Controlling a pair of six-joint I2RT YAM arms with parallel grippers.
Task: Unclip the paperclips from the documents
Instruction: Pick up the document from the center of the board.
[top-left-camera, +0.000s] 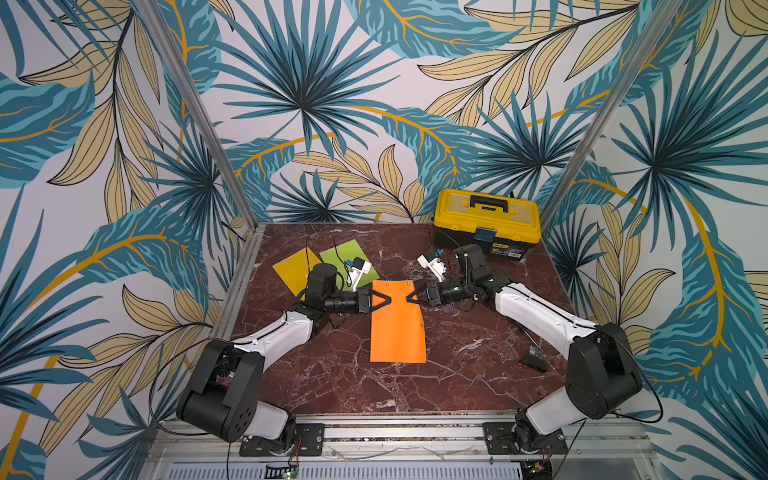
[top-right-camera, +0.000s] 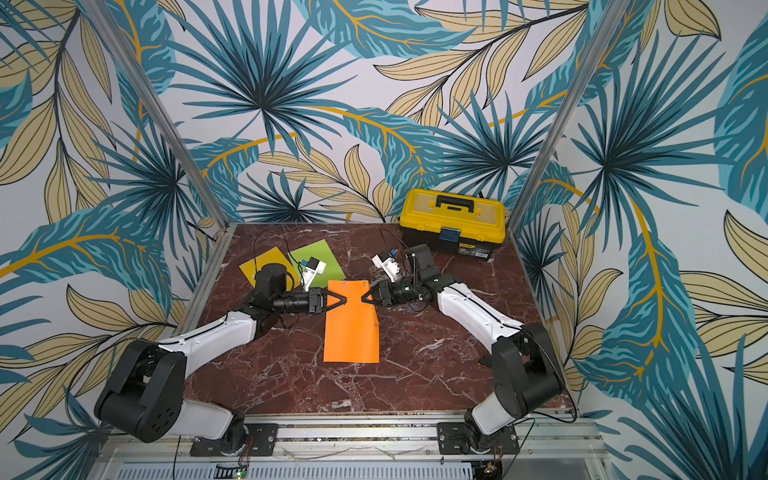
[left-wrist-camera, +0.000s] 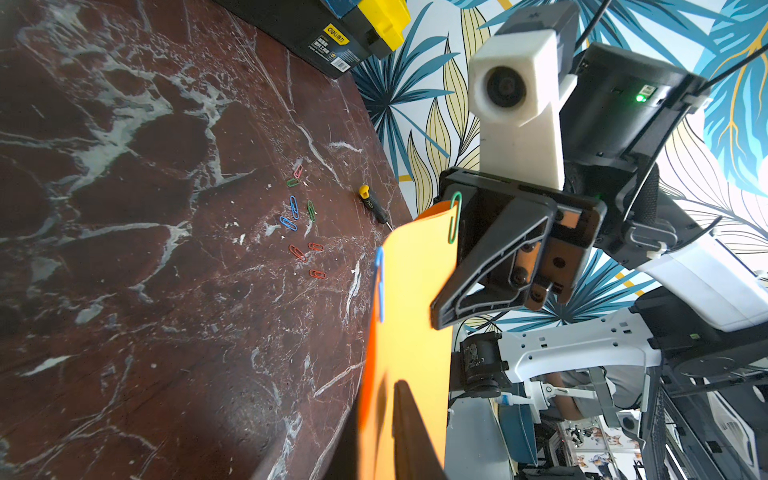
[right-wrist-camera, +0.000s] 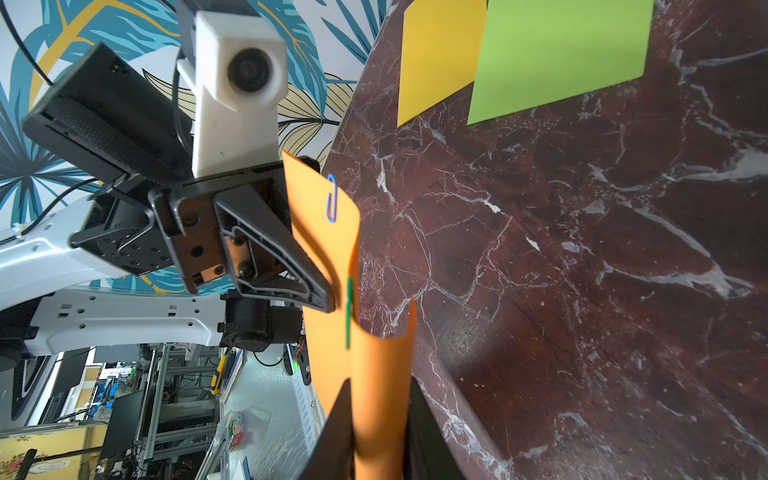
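Centre frame: orange sheet (top-left-camera: 397, 328), long axis top-to-bottom; upper end is clamped by left end effector (top-left-camera: 389, 300) and right end effector (top-left-camera: 409, 299).

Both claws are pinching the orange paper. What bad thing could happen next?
The left claw and right claw both pinch the orange sheet, which bends between them; pulling apart might tear or crumple it. Also, the blue clip and green clip sit on its edge close to the claws, so a grab could catch paper instead of wire.
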